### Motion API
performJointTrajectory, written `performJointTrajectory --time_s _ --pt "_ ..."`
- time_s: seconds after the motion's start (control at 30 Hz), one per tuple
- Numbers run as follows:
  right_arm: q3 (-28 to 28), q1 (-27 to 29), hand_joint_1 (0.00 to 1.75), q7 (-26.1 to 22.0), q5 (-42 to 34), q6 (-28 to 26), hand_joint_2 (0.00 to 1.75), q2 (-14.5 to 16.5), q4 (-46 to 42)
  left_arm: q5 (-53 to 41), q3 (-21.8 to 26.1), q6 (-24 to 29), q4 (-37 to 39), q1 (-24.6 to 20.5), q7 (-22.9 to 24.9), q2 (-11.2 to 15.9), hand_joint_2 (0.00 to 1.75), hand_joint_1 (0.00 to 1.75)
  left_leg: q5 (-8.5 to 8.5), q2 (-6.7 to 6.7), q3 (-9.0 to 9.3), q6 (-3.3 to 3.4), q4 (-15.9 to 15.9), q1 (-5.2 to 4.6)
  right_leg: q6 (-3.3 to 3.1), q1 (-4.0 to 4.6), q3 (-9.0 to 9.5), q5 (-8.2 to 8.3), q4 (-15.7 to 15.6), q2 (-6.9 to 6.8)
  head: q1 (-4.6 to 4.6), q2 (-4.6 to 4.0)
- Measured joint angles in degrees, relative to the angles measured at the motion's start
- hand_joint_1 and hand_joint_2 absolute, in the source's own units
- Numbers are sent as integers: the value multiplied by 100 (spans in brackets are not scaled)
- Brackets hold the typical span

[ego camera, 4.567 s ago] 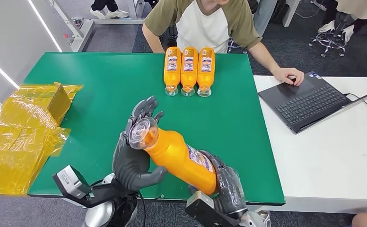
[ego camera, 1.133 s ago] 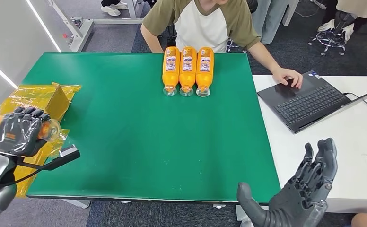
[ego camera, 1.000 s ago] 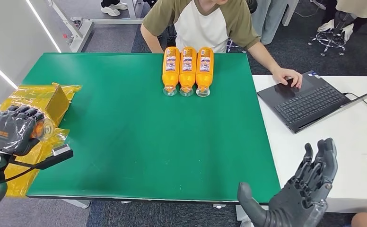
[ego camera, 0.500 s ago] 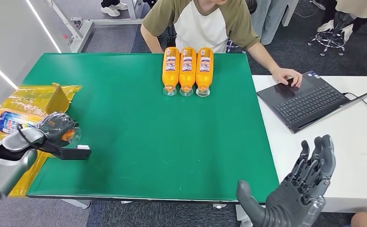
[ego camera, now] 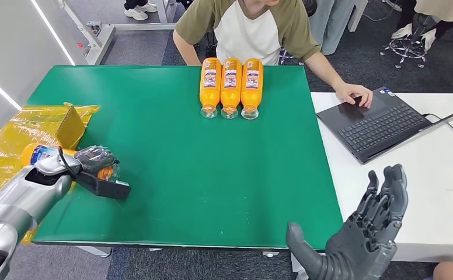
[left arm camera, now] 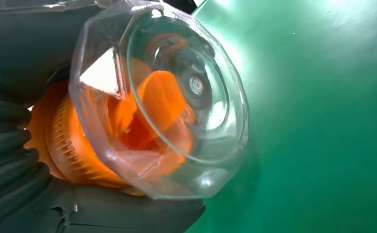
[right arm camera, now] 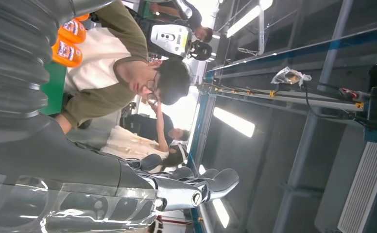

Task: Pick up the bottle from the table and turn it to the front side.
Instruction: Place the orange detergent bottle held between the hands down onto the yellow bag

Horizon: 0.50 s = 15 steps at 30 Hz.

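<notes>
An orange bottle [ego camera: 40, 153] with a blue-and-white label lies on its side at the left edge of the green table [ego camera: 212, 169]. My left hand [ego camera: 93, 158] grips it round the neck. Its clear cap [ego camera: 111, 171] points toward the table's middle. The left wrist view looks straight at that clear cap [left arm camera: 177, 97] and the orange neck, with my dark fingers [left arm camera: 11, 160] wrapped behind it and the green table [left arm camera: 322, 121] beyond. My right hand [ego camera: 358, 245] hangs open, fingers spread, off the table's front right corner, holding nothing. Its fingers [right arm camera: 177, 189] also appear in the right wrist view.
Three orange bottles [ego camera: 230, 87] lie side by side at the far edge, caps toward me. A person [ego camera: 253, 26] sits behind them, one hand on a laptop [ego camera: 376, 125] on the white table [ego camera: 422, 192]. A cardboard box wrapped in yellow tape [ego camera: 14, 134] lies at the left.
My left hand has carried the bottle from over the yellow box rightward onto the table's left edge, and the bottle now lies flat. The right hand has risen and opened.
</notes>
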Motion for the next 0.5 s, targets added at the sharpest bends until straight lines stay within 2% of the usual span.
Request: performJointTrajectory --time_s 0.13,0.17,0.27,0.3,0.5 --pt "2 -5 0 0 5 0 175 0 4 10 -55 -49 113 -52 37 -71 175 172 0 0 0 0 0 1 0 0 0 0 1 0 0 0" --pt "2 -5 0 0 15 0 175 0 4 17 -69 -60 142 -60 85 -94 175 142 0 0 0 0 0 0 0 0 0 0 1 0 1 0" --pt "1 -7 0 0 57 0 175 0 3 45 -125 -65 225 -85 284 -169 175 13 0 -1 0 0 0 -1 0 0 1 0 0 0 1 0" --pt "1 -7 0 0 70 0 175 0 3 56 -138 -46 250 -93 346 -193 175 0 0 -1 0 0 0 -2 0 0 2 0 0 0 1 0" --pt "2 -10 0 66 139 0 175 0 -2 313 -152 154 343 -125 641 -342 175 0 0 -2 4 0 0 -3 0 0 6 0 0 -1 0 0"
